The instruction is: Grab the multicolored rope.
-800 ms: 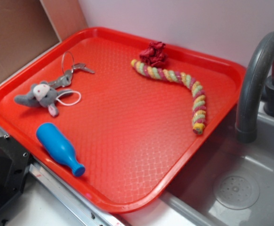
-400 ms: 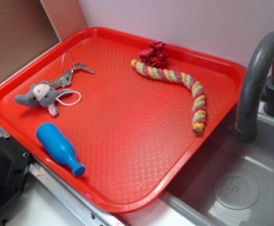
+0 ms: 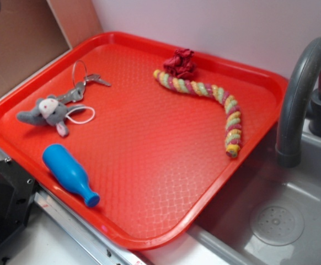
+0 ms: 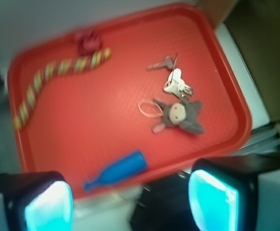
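While the rope (image 3: 215,102) lies curved on the red tray (image 3: 149,165), the gripper (image 4: 130,199) hangs high above, jaws wide apart, holding nothing.

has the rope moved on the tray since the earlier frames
No. In the exterior view the multicolored rope lies in the same curve, one yellow end near the red tray's far rim as before.
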Robot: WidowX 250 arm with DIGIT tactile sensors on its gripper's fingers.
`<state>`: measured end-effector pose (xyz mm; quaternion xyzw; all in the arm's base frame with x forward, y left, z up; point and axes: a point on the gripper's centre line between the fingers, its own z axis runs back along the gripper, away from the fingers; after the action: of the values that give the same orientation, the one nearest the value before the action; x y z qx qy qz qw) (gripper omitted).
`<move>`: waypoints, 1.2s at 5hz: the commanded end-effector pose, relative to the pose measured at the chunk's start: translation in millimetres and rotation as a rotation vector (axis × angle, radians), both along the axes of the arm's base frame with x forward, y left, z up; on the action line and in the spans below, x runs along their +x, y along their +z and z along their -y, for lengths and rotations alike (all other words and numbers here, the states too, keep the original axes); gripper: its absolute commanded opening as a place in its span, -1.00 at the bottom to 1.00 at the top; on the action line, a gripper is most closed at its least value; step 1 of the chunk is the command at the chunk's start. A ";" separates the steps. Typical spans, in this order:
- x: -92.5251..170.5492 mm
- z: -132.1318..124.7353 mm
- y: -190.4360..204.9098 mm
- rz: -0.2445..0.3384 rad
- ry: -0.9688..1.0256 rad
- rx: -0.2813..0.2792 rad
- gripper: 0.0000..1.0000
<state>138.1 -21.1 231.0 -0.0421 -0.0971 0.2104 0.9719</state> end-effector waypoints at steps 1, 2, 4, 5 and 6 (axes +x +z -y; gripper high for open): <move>72.8 12.0 -31.1 0.031 0.460 -0.030 1.00; 108.3 19.8 -45.0 0.040 0.557 -0.040 1.00; 160.2 41.4 -84.3 -0.015 0.748 -0.091 1.00; 161.7 72.0 -106.4 -0.067 0.804 -0.085 1.00; 168.6 82.3 -132.6 -0.122 0.818 -0.122 1.00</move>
<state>299.1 -112.5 80.2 -0.0214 -0.0135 0.5834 0.8118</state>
